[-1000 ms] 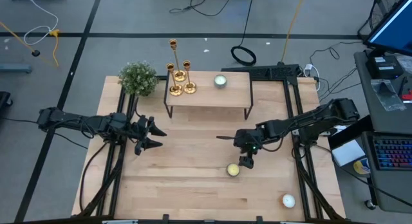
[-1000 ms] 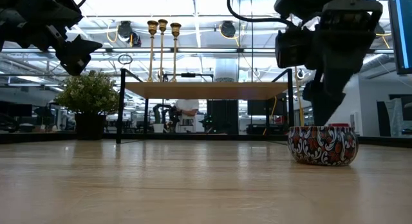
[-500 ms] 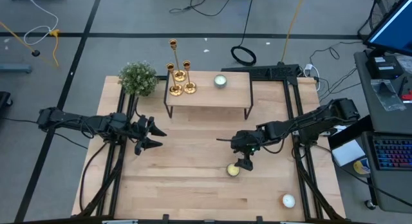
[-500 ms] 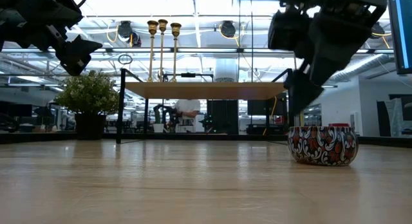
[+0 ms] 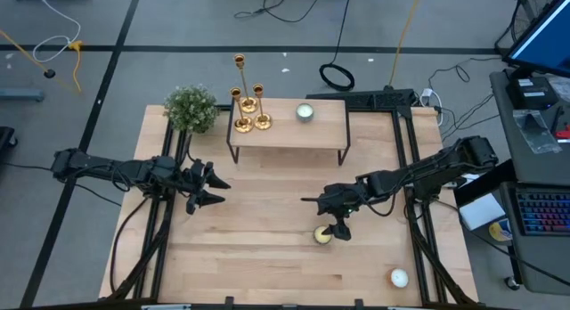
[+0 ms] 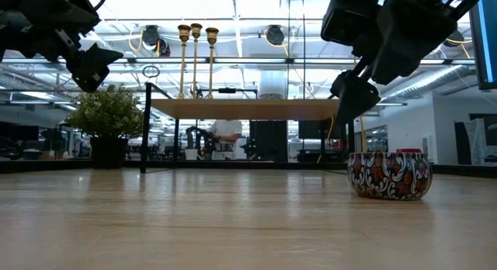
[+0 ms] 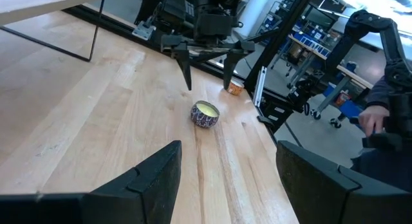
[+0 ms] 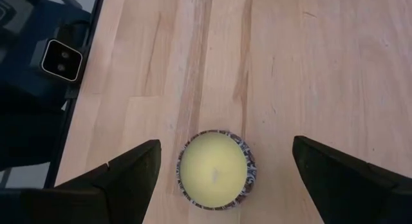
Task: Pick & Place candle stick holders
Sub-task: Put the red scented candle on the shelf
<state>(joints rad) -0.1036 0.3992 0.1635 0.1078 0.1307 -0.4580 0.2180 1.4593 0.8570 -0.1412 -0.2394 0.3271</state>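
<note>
Left gripper (image 5: 218, 190): open, hovering near table's left edge, fingers toward centre.
Right gripper (image 5: 331, 219): open, empty, raised right of centre, tilted downward.

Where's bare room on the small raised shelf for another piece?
The shelf is bare on its right half, from the white candle to the right edge. Its left end is crowded: three candle stick holders cluster at that corner, beside the potted plant.

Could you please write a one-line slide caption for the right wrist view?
Right end effector, fingers open, hovers over a patterned candle tin on the wooden table.
</note>
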